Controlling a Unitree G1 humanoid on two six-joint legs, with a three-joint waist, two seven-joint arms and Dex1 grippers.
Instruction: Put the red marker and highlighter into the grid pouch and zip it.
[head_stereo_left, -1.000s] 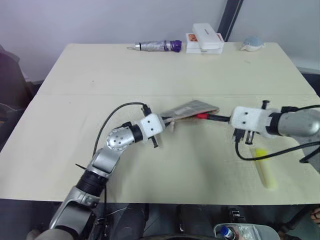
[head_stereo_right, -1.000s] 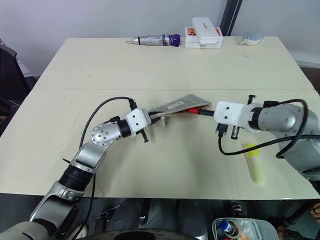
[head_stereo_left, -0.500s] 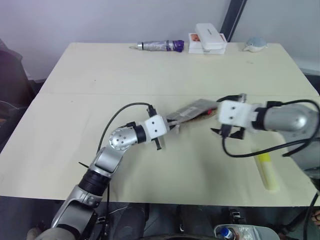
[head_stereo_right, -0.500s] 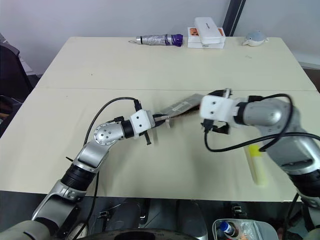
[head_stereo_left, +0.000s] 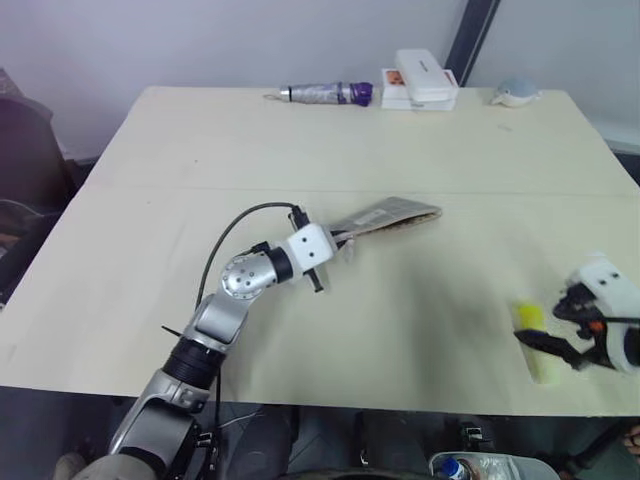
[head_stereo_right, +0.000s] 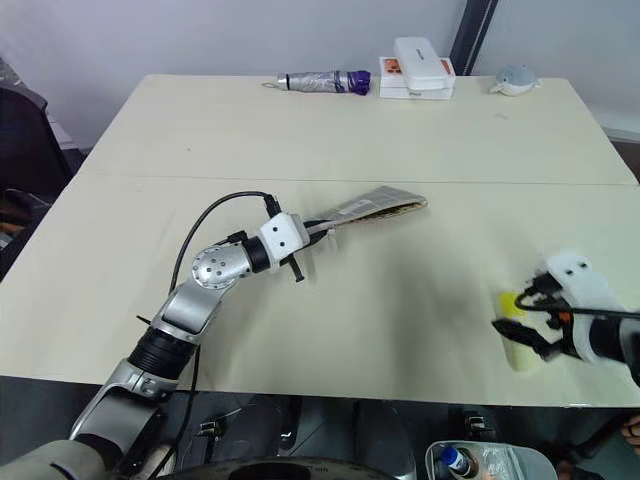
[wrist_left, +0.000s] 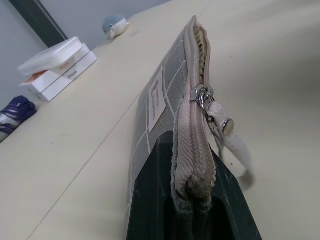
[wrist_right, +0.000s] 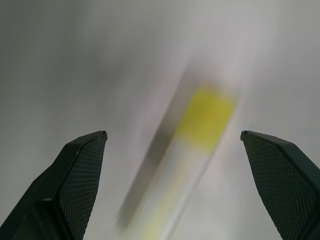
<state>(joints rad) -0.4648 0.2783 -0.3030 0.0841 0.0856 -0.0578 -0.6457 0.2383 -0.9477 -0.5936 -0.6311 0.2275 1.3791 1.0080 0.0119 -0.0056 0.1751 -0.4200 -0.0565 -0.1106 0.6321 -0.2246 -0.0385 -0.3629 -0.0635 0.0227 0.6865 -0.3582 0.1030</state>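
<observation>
Right gripper (head_stereo_right: 522, 328) withdrew over highlighter (head_stereo_right: 519, 345); purple tube (head_stereo_left: 325, 93) far behind.

Your grey fabric grid pouch (head_stereo_left: 385, 215) with white lines and label: mid-table, one end raised, zipper partly open, pale cord pull dangling. Your chunky pale-yellow highlighter (head_stereo_left: 535, 345), brighter cap: flat near table's right front edge.

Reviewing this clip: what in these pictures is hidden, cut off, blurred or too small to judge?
- Red marker: whether it sits inside the grid pouch; the fabric would hide it in the head views, and the left wrist view looks along the zipper edge.
- Highlighter: smeared in the right wrist view; in the head views the right claw covers part of it.
- Pouch label: print too small to read.
- Left claw: its tips are hidden behind the pouch edge it clamps.
</observation>
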